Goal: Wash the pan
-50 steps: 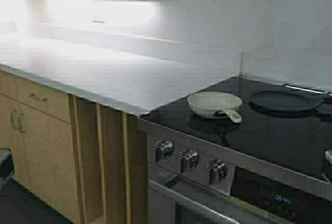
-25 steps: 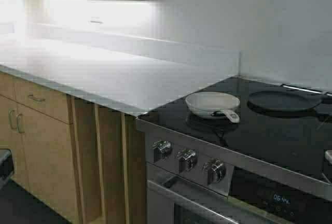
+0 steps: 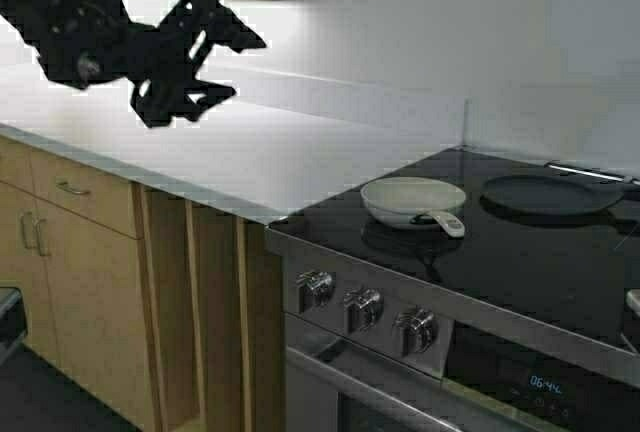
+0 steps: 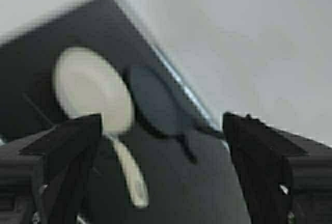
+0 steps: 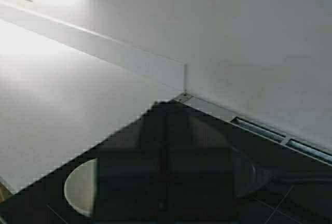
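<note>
The cream-white pan [image 3: 413, 199] sits on the black cooktop [image 3: 480, 262], near its left front, with its short handle [image 3: 447, 223] pointing towards the front right. My left gripper [image 3: 228, 67] is open and empty, held high over the white counter, far to the left of the pan. In the left wrist view the pan [image 4: 91, 89] shows far off between the spread fingers [image 4: 67, 146]. My right gripper [image 5: 166, 182] is out of the high view. In its own wrist view the fingers are together and cover most of the pan [image 5: 79, 187].
A larger flat black griddle pan [image 3: 550, 194] lies on the cooktop right of the cream pan. The white counter [image 3: 200, 142] runs left of the stove. Three knobs [image 3: 362, 304] line the stove front. Wooden cabinets [image 3: 80, 252] stand below.
My left arm has swung into the high view at the upper left, gripper open. The pan and griddle have not moved.
</note>
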